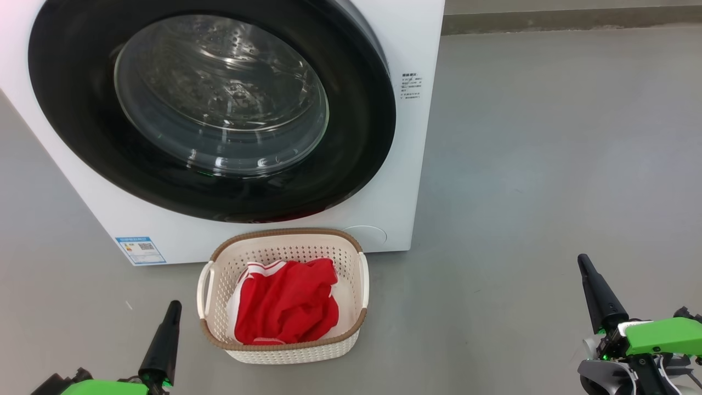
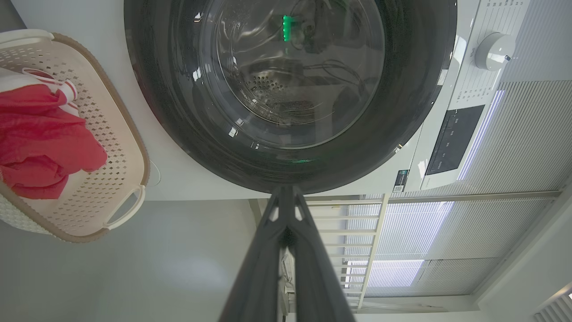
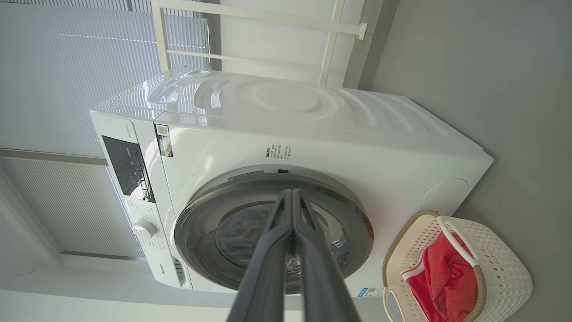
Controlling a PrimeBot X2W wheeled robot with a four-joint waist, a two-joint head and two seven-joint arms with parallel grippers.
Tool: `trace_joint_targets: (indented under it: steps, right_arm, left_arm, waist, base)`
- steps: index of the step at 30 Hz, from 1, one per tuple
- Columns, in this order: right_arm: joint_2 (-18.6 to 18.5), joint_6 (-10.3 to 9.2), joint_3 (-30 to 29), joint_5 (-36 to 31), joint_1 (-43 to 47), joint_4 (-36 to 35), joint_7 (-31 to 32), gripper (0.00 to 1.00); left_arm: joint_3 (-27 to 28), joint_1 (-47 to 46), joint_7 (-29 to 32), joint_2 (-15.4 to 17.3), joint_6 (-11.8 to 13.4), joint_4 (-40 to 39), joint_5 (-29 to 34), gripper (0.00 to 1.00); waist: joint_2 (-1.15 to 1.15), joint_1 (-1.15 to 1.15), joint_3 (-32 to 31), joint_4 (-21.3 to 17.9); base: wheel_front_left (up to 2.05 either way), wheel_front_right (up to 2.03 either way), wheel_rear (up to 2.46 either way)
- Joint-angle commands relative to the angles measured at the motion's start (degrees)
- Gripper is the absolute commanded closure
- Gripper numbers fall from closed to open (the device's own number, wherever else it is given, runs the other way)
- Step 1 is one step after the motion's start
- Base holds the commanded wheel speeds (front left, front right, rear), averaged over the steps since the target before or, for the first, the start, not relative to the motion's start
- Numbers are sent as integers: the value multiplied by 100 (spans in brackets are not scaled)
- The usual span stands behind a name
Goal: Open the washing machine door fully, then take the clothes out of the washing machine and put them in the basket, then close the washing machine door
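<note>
So, where are the clothes [image 1: 285,307]?
— Bunched in the basket [image 1: 285,232], red with white trim. In the head view it stands on the grey floor [image 1: 548,164] at 6 o'clock of the washing machine door [image 1: 211,109], just in front of the washing machine [image 1: 384,208].

And the door?
— Shut, as far as the angles show; the black ring lies flush against the white front. Through the bulging glass I see perforated steel, but the reflections are strong, so I can't tell whether any fabric lies inside.

What about the left end effector [image 1: 173,310]?
— Clenched, gripping nothing. It is at 9 o'clock of the basket, near it but not touching, pointing toward 12. In its own wrist view the two dark fingers [image 2: 268,250] are pressed together, with the door ahead of them.

And the right end effector [image 1: 584,264]?
— Also clenched and empty. It is at 3 o'clock of the basket, well apart from it, over bare floor. Its fingers [image 3: 277,250] meet tip to tip in the right wrist view.

Anything else?
— A small blue label [image 1: 140,249] sits on the machine's front at 7 o'clock of the door.
</note>
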Motion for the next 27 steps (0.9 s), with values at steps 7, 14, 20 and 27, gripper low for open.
trace_joint_targets:
  steps: [7,14,20,27]
  right_arm:
    - [-41,-3,90,-33,-240,-139,32,100]
    - [-35,-3,81,-40,-241,-139,39,100]
    - [-32,-3,76,-44,-242,-138,43,100]
    - [-27,-3,70,-49,-242,-138,48,100]
  left_arm:
    - [209,-221,37,53,-41,-115,-33,100]
    - [211,-221,38,52,-41,-115,-31,100]
    - [212,-221,39,51,-41,-115,-31,100]
    - [213,-221,40,50,-41,-115,-30,100]
  waist:
    - [0,0,0,0]
    - [0,0,0,0]
    - [0,0,0,0]
    - [0,0,0,0]
  base:
    - [0,0,0]
    - [0,0,0]
    - [0,0,0]
    - [0,0,0]
